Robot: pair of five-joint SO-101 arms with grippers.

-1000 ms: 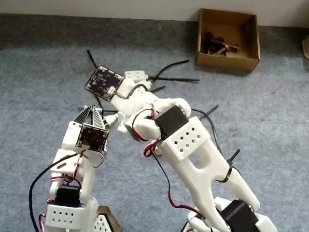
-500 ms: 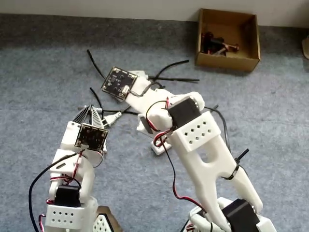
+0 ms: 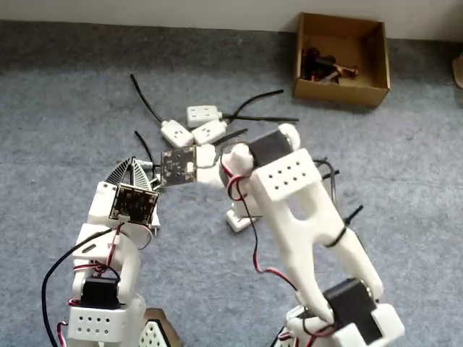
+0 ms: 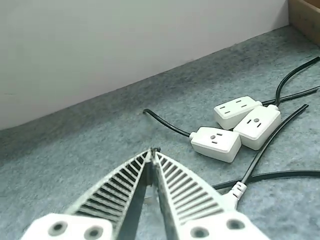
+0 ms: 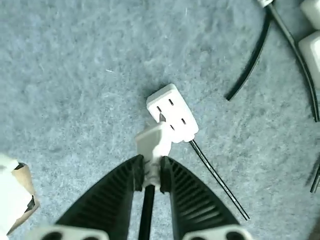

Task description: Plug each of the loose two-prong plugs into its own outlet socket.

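Observation:
My right gripper point(image 5: 151, 167) is shut on a white two-prong plug point(image 5: 155, 142) with a black cord. The plug's front end is in the air above a single white outlet socket point(image 5: 172, 112), which lies on the grey carpet under the right arm point(image 3: 237, 219). The prongs are not in the slots. Three more white sockets point(image 3: 202, 114) point(image 3: 176, 132) point(image 3: 210, 131) lie clustered farther back, each on a black cord. My left gripper point(image 4: 152, 155) is shut, low over the carpet short of that cluster point(image 4: 216, 142). A loose white plug point(image 4: 234, 192) lies just beside it.
A cardboard box point(image 3: 340, 88) with small parts stands at the back right. Loose black cords point(image 3: 257, 108) trail across the carpet around the sockets. The right arm's wrist board point(image 3: 179, 165) hangs close to the left gripper point(image 3: 137, 170). A wall borders the far edge.
The right arm drew back from over the far sockets toward the near side, uncovering all three, and its wrist now sits by the left gripper. The left arm stayed still.

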